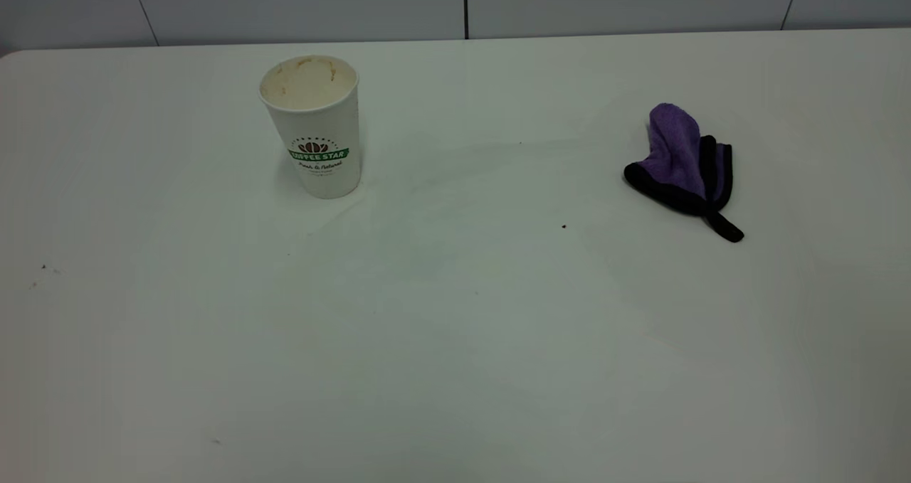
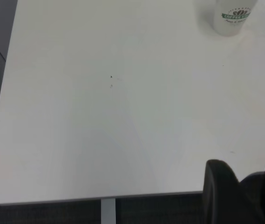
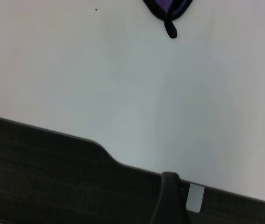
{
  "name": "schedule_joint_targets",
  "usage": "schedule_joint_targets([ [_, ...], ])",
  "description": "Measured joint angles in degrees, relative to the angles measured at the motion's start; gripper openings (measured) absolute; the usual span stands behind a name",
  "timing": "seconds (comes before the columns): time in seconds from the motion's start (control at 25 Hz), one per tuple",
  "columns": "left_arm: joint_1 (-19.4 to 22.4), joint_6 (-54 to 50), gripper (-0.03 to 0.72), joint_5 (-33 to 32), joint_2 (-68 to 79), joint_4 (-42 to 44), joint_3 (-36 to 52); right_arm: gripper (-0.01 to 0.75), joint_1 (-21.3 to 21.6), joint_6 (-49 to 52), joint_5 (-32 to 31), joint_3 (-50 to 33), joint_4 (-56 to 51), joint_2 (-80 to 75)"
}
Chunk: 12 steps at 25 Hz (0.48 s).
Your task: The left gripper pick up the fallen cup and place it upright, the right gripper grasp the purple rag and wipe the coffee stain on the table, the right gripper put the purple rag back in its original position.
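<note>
The cup (image 1: 313,127) stands upright on the table (image 1: 455,341) at the back left, mouth up and cream-stained inside. It also shows in the left wrist view (image 2: 232,18). The purple rag (image 1: 683,163) lies bunched at the right, its black loop tail pointing to the front. Its tail end shows in the right wrist view (image 3: 168,18). No brown coffee stain shows anywhere on the table. My left gripper (image 2: 247,186) is open and empty, back off the table's near edge, far from the cup. My right gripper (image 3: 169,196) is also off the table's edge, far from the rag.
A lone tiny dark speck (image 1: 564,226) lies between cup and rag. Faint specks (image 1: 44,267) mark the far left. A grey panelled wall (image 1: 462,3) runs behind the table. Neither arm shows in the exterior view. Dark floor lies beyond the table's near edge (image 3: 99,144).
</note>
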State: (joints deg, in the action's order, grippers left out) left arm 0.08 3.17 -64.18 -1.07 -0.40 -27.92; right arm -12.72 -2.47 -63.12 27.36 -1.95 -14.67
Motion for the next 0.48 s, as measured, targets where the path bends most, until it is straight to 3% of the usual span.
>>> schedule_joint_targets([
  [0.2, 0.0, 0.0, 0.240, 0.0, 0.0, 0.0, 0.0, 0.631, 0.9, 0.1, 0.0, 0.0, 0.1, 0.8],
  [0.48, 0.0, 0.0, 0.240, 0.0, 0.0, 0.0, 0.0, 0.622, 12.8, 0.2, -0.2, 0.0, 0.3, 8.1],
])
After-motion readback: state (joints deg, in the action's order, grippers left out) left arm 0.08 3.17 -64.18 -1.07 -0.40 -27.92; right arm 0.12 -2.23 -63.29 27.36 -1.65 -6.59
